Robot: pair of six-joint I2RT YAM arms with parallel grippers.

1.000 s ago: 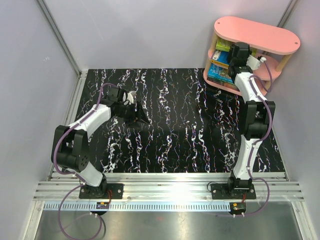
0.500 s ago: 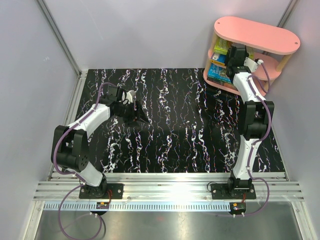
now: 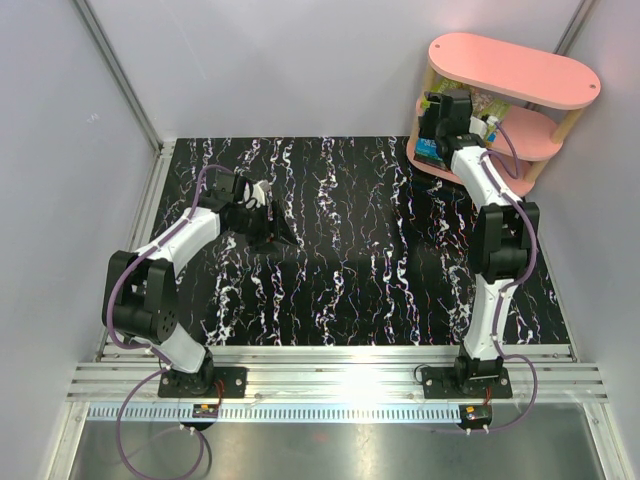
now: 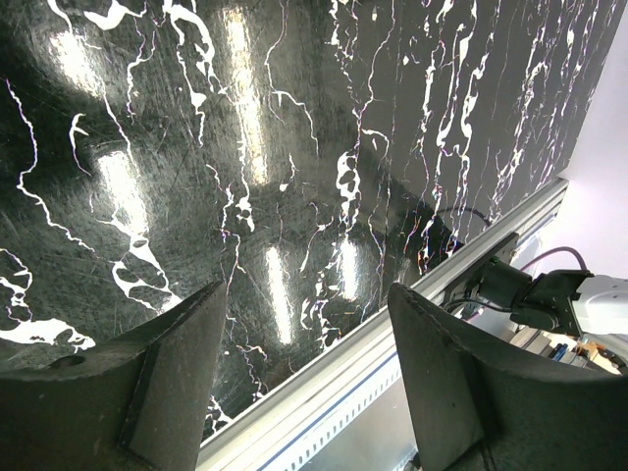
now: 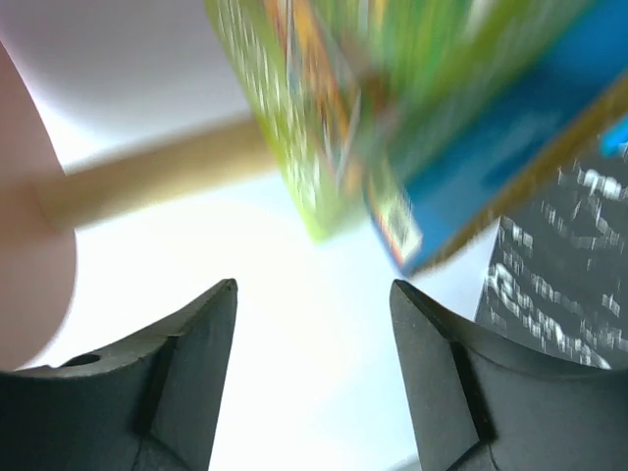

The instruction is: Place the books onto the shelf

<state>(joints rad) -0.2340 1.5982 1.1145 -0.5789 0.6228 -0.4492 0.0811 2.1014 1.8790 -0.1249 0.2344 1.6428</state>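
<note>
The books (image 3: 429,150) lie on the lower tiers at the left end of the pink shelf (image 3: 515,68), in the far right corner of the marbled table (image 3: 340,280). The right gripper (image 5: 314,287) hangs just before them, fingers spread and nothing between, facing a blurred yellow-green book (image 5: 294,98) and a blue book (image 5: 510,137). The left gripper (image 4: 306,289) hovers over the table's left, also spread and empty.

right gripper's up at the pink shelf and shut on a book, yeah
Not quite: the right gripper is up at the pink shelf but open, holding nothing. The right wrist view shows its fingers apart, the books beyond them.
</note>
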